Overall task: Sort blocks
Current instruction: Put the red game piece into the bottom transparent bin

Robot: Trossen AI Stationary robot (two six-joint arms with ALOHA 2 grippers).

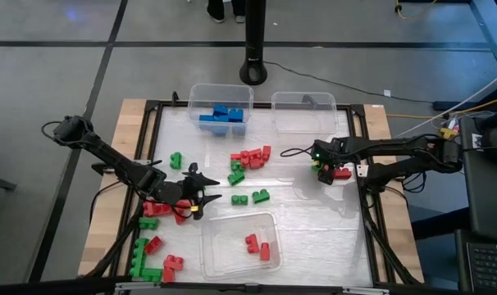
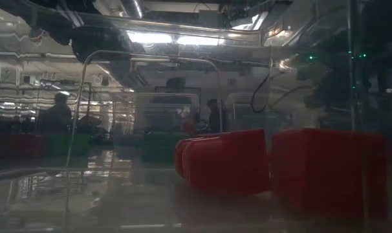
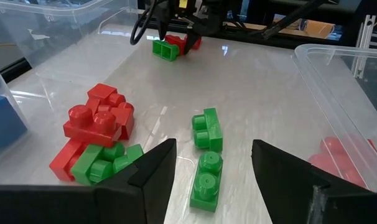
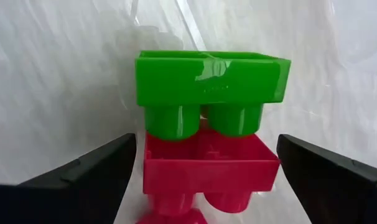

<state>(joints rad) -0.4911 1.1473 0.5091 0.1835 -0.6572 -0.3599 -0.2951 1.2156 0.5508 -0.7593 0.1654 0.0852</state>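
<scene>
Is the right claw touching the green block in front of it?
Apart. The right wrist view shows the right claw open, with gaps to the green block.

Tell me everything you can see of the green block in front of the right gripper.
The green block is a small glossy plastic brick with two round studs. In the right wrist view those studs point toward a red block and touch its rim, so the pair sit joined or pressed together. Both lie on the white table at its right side, where the high view shows the block under the right gripper. The open fingers flank the pair without touching either.
</scene>
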